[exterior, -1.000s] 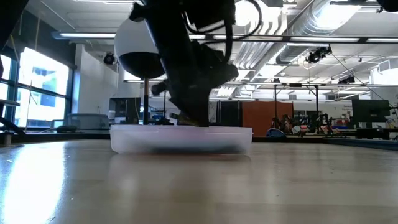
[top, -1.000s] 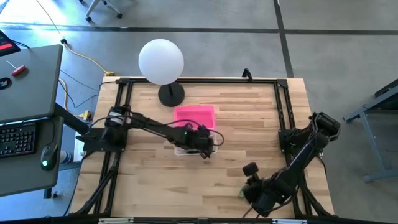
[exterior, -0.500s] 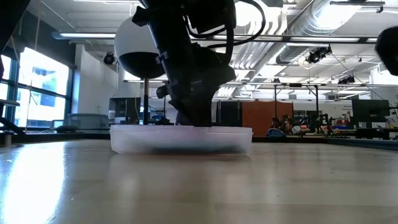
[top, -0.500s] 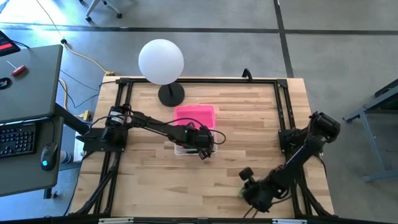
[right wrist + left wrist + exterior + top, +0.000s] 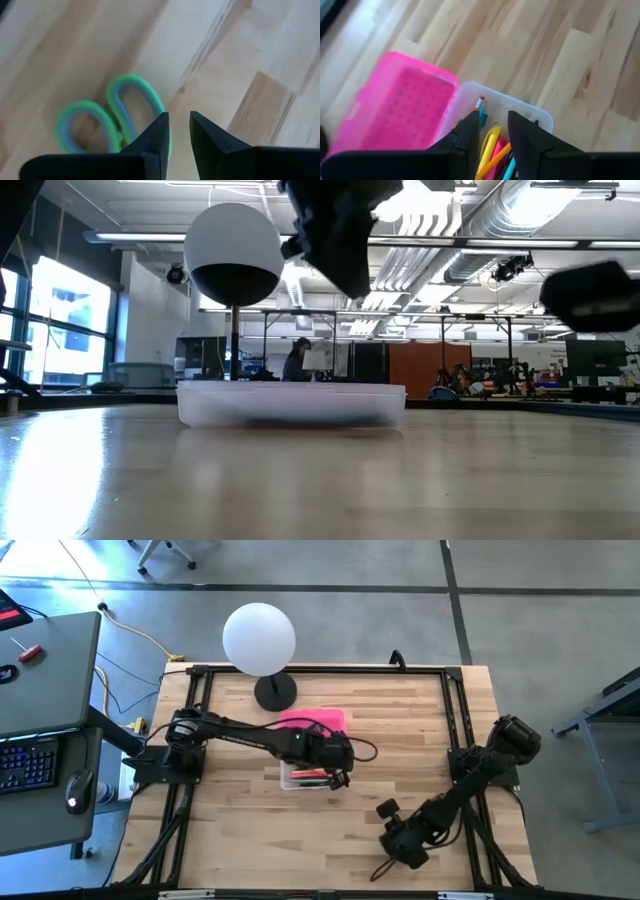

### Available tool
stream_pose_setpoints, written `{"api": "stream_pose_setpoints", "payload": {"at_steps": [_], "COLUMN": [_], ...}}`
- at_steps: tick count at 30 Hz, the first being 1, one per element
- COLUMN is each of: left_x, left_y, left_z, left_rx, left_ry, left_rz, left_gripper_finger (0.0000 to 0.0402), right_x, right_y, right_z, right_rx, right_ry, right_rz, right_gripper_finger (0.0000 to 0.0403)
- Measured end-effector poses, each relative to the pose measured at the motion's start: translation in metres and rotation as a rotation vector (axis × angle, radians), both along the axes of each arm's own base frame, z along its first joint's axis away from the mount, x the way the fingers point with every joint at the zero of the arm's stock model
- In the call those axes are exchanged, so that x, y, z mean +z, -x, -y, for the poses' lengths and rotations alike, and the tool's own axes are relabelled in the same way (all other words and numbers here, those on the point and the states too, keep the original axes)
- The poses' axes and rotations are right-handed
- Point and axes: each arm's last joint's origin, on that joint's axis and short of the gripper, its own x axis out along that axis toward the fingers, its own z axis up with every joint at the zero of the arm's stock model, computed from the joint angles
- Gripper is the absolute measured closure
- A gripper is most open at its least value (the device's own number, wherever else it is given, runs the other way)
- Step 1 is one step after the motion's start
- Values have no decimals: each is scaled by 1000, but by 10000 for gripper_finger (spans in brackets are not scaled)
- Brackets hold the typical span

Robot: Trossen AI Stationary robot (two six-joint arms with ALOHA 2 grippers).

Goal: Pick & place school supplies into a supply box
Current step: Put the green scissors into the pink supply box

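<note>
The clear supply box (image 5: 300, 778) rests flat on the table with its pink lid (image 5: 312, 722) swung open on the far side. Yellow, orange, pink and teal pencils (image 5: 492, 142) lie inside the box (image 5: 520, 111). My left gripper (image 5: 493, 131) hovers over the box's right end (image 5: 338, 777), slightly open and empty. My right gripper (image 5: 178, 131) is near the table's near right corner (image 5: 392, 850), low at the wood, slightly open above the green-handled scissors (image 5: 135, 79). Their two loops stick out past the fingertips. My right gripper is empty, with the scissors lying below it; the fingers themselves hide the blades. The fingers slant down toward the table's near left. The handle loops (image 5: 379, 869) project beyond the fingertips, lying on the table.
A white globe lamp (image 5: 260, 638) on a black base (image 5: 275, 692) stands just beyond the pink lid at the far edge. Bare wood spreads between the box and the right gripper. A black frame rail (image 5: 455, 720) borders the table.
My left gripper has risen straight up out of the box, leaving the pencils lying inside. My right gripper has moved down toward the scissors, which still lie on the wood.
</note>
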Motion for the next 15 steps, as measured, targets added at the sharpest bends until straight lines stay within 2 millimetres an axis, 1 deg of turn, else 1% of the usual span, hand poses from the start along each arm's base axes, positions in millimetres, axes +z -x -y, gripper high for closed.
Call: {"api": "stream_pose_setpoints", "payload": {"at_steps": [3,8,10,12,15], "left_x": [22,62,76,89,104], "left_y": [4,22,30,39,53], "left_z": [-1,-3,-2,1,12], "left_rx": [-5,24,52,85,123], "left_ry": [-18,-76,-105,-139,-170], "left_rz": [-35,-124,-136,-142,-152], "left_gripper_finger": [268,268,268,268,268], "right_x": [-9,-19,-19,-15,-6], "right_y": [3,8,9,9,11], "right_z": [5,9,10,10,12], "right_rx": [5,5,2,19,48], "right_ry": [-45,-60,-48,-40,-42], "right_rz": [-15,-12,-9,14,37], "right_gripper_finger": [348,348,348,348,348]}}
